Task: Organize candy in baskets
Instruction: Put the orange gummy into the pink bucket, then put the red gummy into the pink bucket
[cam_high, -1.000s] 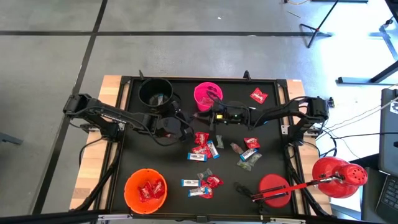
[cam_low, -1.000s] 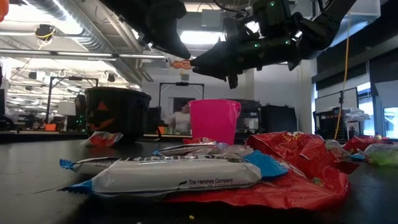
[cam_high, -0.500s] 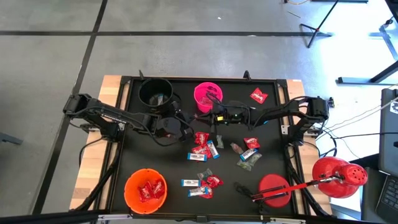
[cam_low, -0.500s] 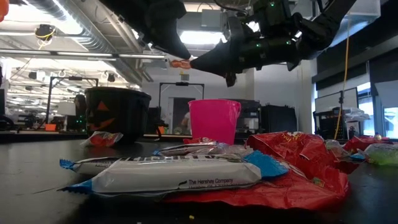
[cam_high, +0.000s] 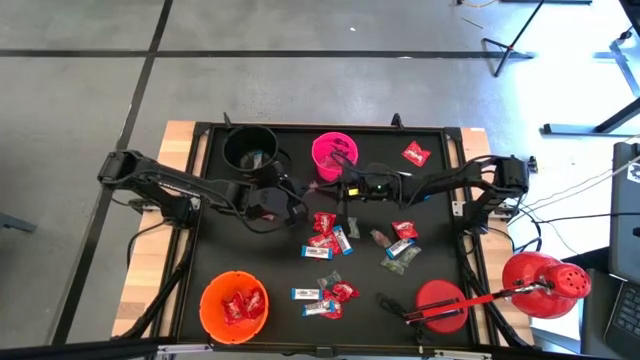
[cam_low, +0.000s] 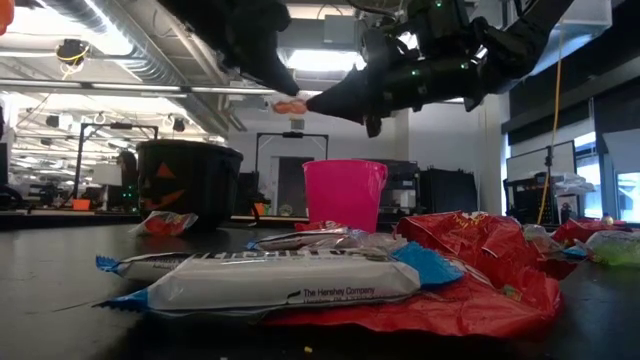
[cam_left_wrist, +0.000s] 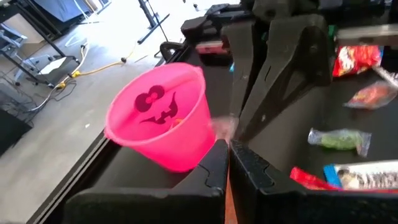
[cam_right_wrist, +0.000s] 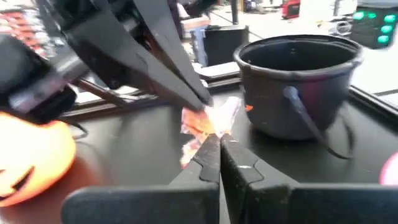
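- The left gripper (cam_high: 296, 203) and the right gripper (cam_high: 322, 190) meet tip to tip above the bench (cam_high: 230, 255), between the black bucket (cam_high: 249, 148) and the pink bucket (cam_high: 334, 153). Both sets of jaws are closed, and each pinches one end of the same small orange-and-clear sweet (cam_right_wrist: 208, 119), held in the air between them.
- Main risk: with two grips on one thin wrapper, any pull apart could tear it or tug it free of the weaker grip. The sweet would then fall to the bench, not into a bucket.
- If one pair of jaws lets go late while the other arm moves, the wrapper could twist or stretch.
- Both buckets are light plastic; the pink bucket sits just beside the right arm's wrist and the black one near the left arm, so a sideways swing could knock either over.
- Loose candy (cam_high: 328, 236) lies directly below and in front of the meeting point: red packets, blue-and-white bars, greenish wrappers. Descending here would scatter it.
- Open room: the bare bench on the left between the black bucket and the orange bucket (cam_high: 234, 305), which already holds red packets.
- The rear bench edge runs close behind the pink and black buckets; a red packet (cam_high: 415, 154) lies alone near the rear right corner.
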